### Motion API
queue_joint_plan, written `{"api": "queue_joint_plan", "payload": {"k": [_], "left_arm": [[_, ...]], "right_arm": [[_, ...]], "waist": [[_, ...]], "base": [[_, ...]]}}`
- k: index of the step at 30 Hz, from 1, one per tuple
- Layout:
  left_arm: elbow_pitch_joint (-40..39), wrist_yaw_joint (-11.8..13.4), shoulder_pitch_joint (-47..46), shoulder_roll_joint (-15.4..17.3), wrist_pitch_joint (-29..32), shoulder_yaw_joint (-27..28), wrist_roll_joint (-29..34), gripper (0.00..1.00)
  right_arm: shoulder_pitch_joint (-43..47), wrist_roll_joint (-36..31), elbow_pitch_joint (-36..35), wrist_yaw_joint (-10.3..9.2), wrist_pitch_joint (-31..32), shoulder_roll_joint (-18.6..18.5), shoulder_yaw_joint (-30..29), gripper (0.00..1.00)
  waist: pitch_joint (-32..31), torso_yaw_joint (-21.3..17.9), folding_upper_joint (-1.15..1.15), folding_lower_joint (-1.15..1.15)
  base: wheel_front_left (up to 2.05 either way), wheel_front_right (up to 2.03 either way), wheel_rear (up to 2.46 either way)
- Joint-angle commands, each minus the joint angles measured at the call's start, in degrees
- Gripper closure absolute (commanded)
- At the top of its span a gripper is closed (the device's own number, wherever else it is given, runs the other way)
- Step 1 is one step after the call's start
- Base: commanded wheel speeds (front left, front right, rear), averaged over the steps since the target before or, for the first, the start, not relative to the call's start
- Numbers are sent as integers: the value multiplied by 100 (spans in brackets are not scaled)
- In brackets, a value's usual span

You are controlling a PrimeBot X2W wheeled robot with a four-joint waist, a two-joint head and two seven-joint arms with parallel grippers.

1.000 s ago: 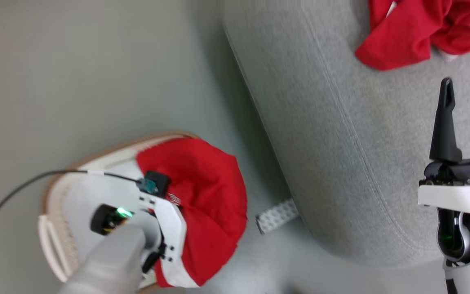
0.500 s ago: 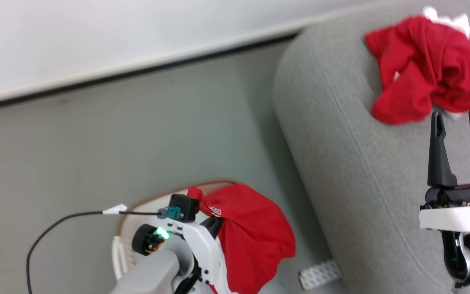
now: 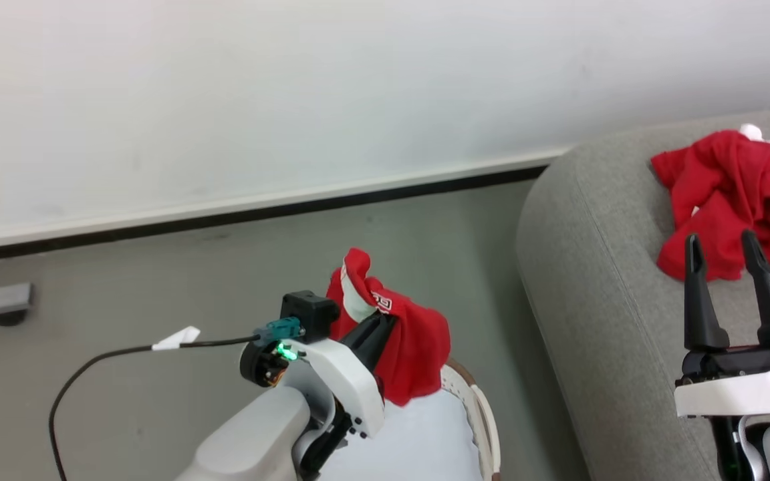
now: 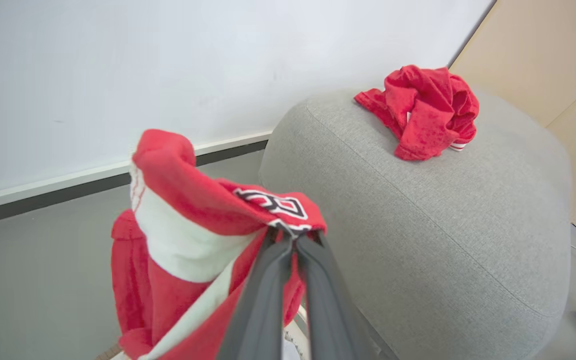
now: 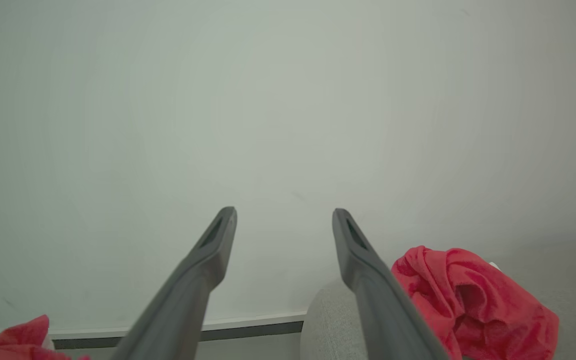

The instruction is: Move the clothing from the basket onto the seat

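While left pincer (image 4: pixel 292 235) grips clothing (image 4: pixel 178 200), basket (image 3: pixel 486 421) below

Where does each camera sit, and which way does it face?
Head view: on the head, facing forward and down at the white wall, large light grey fabric sofa and white plastic basket; shows the left gripper shut on a soft red garment and the open right gripper.
Left wrist view: on the left wrist, along its closed fingers towards the sofa.
Right wrist view: on the right wrist, along its spread fingers towards the wall.
Shared: all see the crumpled red garment on the sofa.
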Motion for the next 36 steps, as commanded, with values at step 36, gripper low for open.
{"api": "queue_joint_plan", "payload": {"k": [36], "left_arm": [[-2652, 549, 144, 657, 18, 1244, 919, 100]], "right_arm": [[359, 241, 389, -13, 5, 32, 1090, 0]], "waist": [[-774, 390, 0, 1]], "base": [[0, 0, 0]]}}
